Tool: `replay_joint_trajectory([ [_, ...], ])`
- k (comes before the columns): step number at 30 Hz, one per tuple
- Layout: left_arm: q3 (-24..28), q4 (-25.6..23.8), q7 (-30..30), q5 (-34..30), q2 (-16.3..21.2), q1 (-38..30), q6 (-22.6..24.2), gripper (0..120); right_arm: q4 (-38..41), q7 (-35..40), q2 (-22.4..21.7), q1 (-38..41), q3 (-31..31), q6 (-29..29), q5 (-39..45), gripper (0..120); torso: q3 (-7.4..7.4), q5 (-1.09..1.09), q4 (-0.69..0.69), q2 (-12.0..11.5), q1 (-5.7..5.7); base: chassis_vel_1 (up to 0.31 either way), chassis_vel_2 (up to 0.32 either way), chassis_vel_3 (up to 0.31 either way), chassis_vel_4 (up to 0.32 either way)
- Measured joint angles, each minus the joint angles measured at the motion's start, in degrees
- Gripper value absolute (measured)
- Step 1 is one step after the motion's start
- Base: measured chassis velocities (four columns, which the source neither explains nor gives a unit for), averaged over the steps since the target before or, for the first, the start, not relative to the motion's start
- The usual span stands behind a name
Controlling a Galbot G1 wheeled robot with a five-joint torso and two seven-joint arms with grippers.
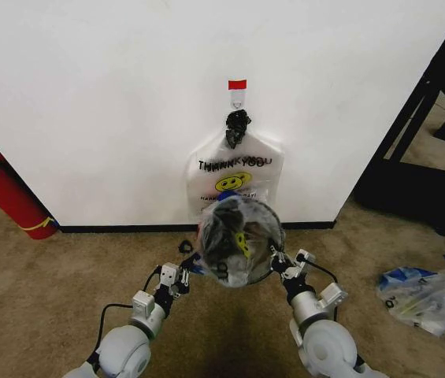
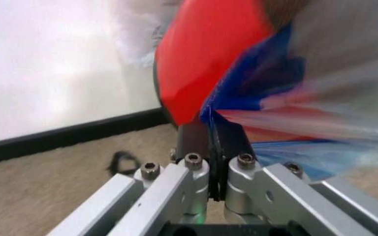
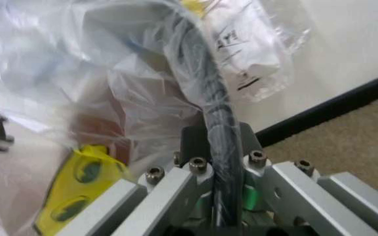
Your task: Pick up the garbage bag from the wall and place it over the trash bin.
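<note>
The garbage bag, thin translucent plastic with a yellow smiley, is stretched over the round black mesh trash bin on the carpet in front of the white wall. My left gripper is at the bin's left side. In the left wrist view it is shut on a blue part of the bag, beside the bin's red base. My right gripper is at the bin's right side. In the right wrist view it is shut on bag film lying over the black rim.
A flat similar bag with a black knotted top hangs from the red-taped hook. A red fire extinguisher stands at the left. A clear-and-blue plastic bundle lies on the carpet at the right, near a black frame.
</note>
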Motion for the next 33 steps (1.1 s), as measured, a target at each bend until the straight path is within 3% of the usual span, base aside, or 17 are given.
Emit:
replay_joint_trajectory([
  [7, 0.0, 0.7, -2.7, 0.2, -0.1, 0.1, 0.9, 0, -0.6, -2.3, 0.0, -0.2, 0.0, 0.2, -0.1, 0, 0.0, 0.0, 0.0, 0.0, 0.0, 0.0, 0.0, 0.0, 0.0],
  [9, 0.1, -0.2, -2.7, 0.4, 0.4, 1.0, -1.1, 3, -1.0, -2.3, 0.4, -0.1, -0.6, 0.5, -0.5, 0, 0.0, -0.01, 0.0, 0.0, 0.0, 0.0, 0.0, 0.0, 0.0],
  [12, 0.1, -0.5, -1.9, 2.7, 1.0, 1.7, -4.0, 14, -1.4, -1.8, 1.1, 0.1, -1.7, 0.6, -1.2, 0, 0.0, 0.01, 0.01, 0.0, 0.0, 0.0, 0.0, 0.0, 0.0],
  [13, -0.2, 0.6, -1.6, 6.9, 1.4, 1.9, -5.7, 21, -2.0, -0.3, 1.8, 0.7, -2.5, 0.6, -2.0, 0, 0.0, -0.03, 0.0, 0.0, 0.0, 0.0, 0.0, 0.0, 0.0],
  [19, -1.8, 4.1, -1.8, 15.2, 3.7, 2.6, -4.7, 41, -4.3, 4.0, 3.9, 2.6, -4.3, 1.1, -2.7, 0, 0.0, -0.02, 0.01, 0.0, 0.0, 0.0, 0.0, 0.0, 0.0],
  [27, -4.9, 7.0, -1.6, 17.1, 5.9, 4.1, -3.1, 70, -5.7, 7.3, 6.0, 4.4, -4.6, 1.1, -3.2, 0, 0.0, -0.01, 0.0, 0.0, 0.0, 0.0, 0.0, 0.0, 0.0],
  [33, -6.5, 6.2, 6.0, 16.3, 6.9, 5.2, -6.6, 90, -6.3, 7.5, 6.8, 4.7, -4.7, 1.1, -3.3, 0, 0.0, 0.0, 0.01, 0.0, 0.0, 0.0, 0.0, 0.0, 0.0],
])
